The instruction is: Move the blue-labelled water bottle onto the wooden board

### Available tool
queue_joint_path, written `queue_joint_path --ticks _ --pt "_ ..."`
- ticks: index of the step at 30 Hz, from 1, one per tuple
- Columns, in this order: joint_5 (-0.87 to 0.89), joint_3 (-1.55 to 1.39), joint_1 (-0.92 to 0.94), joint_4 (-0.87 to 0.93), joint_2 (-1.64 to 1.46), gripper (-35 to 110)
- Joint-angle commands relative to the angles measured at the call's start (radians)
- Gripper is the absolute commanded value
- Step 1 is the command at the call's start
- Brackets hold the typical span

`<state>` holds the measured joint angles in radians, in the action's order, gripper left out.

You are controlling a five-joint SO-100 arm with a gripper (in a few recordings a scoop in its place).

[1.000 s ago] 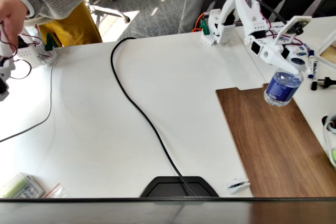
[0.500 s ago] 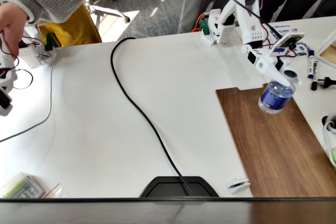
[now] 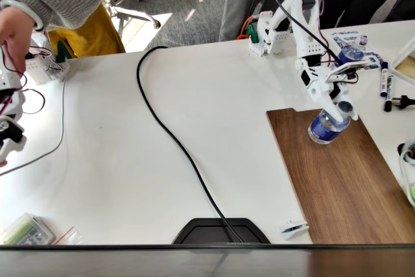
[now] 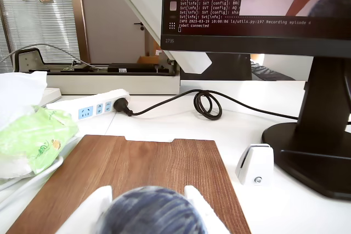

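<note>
One white arm reaches from the far edge of the white table (image 3: 130,160) toward the right side in the fixed view; its gripper (image 3: 340,112) is clamped on the neck end of the blue-labelled water bottle (image 3: 323,127), fingers closed around it; bottle hangs tilted over the far-left part of the wooden board (image 3: 343,180), close above the surface, contact with the wood not clear; wrist view shows the bottle (image 4: 151,210) as a dark blurred dome between the two white fingers (image 4: 88,212), the board (image 4: 142,173) stretching away with its notched short end at the far side; a second blue-labelled bottle (image 3: 350,52) sits behind the arm near some markers (image 3: 387,85); black cable (image 3: 175,141) snakes across the table; black monitor stand (image 4: 312,146) right of the board in the wrist view; green packet (image 4: 38,138) at left, white power strip (image 4: 90,108) behind it.
</note>
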<state>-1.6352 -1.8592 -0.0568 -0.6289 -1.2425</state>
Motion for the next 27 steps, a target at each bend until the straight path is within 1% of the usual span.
queue_joint_path --ticks 1,9,16,27 --pt "-0.031 0.009 -0.017 -0.017 -0.006 0" --pt "-0.037 0.005 -0.017 -0.021 0.012 0" --pt "-0.127 -0.017 -0.012 -0.035 0.043 0" --pt "-0.126 -0.029 -0.008 -0.063 0.058 0"
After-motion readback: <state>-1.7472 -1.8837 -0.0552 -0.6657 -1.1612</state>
